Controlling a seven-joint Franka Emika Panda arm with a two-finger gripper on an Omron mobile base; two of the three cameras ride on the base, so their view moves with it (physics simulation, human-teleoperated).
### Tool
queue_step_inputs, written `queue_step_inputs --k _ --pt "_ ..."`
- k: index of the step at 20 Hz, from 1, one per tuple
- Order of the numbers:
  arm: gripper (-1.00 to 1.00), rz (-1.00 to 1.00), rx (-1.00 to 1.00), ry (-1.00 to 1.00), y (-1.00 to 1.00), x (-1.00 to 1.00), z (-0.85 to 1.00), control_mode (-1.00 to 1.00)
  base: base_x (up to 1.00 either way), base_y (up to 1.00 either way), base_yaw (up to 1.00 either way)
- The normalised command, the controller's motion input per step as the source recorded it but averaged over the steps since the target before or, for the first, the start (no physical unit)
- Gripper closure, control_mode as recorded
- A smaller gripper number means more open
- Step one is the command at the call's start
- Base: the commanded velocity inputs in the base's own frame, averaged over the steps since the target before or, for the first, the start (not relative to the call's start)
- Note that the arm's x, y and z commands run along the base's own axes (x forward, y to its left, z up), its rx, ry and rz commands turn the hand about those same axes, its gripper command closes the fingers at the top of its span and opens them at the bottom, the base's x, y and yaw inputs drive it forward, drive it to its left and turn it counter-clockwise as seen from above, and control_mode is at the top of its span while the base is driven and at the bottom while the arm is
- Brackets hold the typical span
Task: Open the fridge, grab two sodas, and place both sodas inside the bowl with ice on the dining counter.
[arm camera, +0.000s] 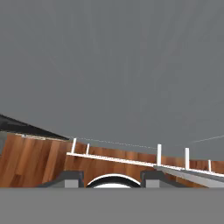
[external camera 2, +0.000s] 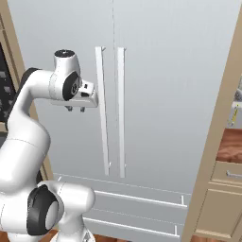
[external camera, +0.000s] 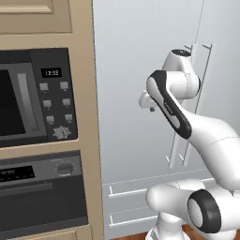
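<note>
Fridge [external camera 2: 156, 94] doors (shut) beside hand [external camera 2: 75, 109]

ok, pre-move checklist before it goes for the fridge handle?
1. Fridge doors shut, nothing opened yet: ok as a start.
2. Left handle in view and unobstructed: ok.
3. Gripper on the handle: not ok, it hangs beside it, apart, pointing down.
4. Gripper aimed at the handle: not ok, hand view looks down the door at the drawers and floor.
5. Gripper open enough for the bar: ok.
6. Sodas located: cannot tell, doors are closed.
</note>
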Motion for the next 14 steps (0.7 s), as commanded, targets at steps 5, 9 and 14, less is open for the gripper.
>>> queue_step_inputs --k 5,9,14 --pt "-1.00 0.00 0.00 0.00 0.00 0.00 0.00 1.00 -0.23 -0.06 -0.01" --pt "-1.00 0.00 0.00 0.00 0.00 0.00 0.00 1.00 -0.48 -0.30 -0.06" --pt "-1.00 0.00 0.00 0.00 0.00 0.00 0.00 1.00 -0.52 -0.51 -0.07"
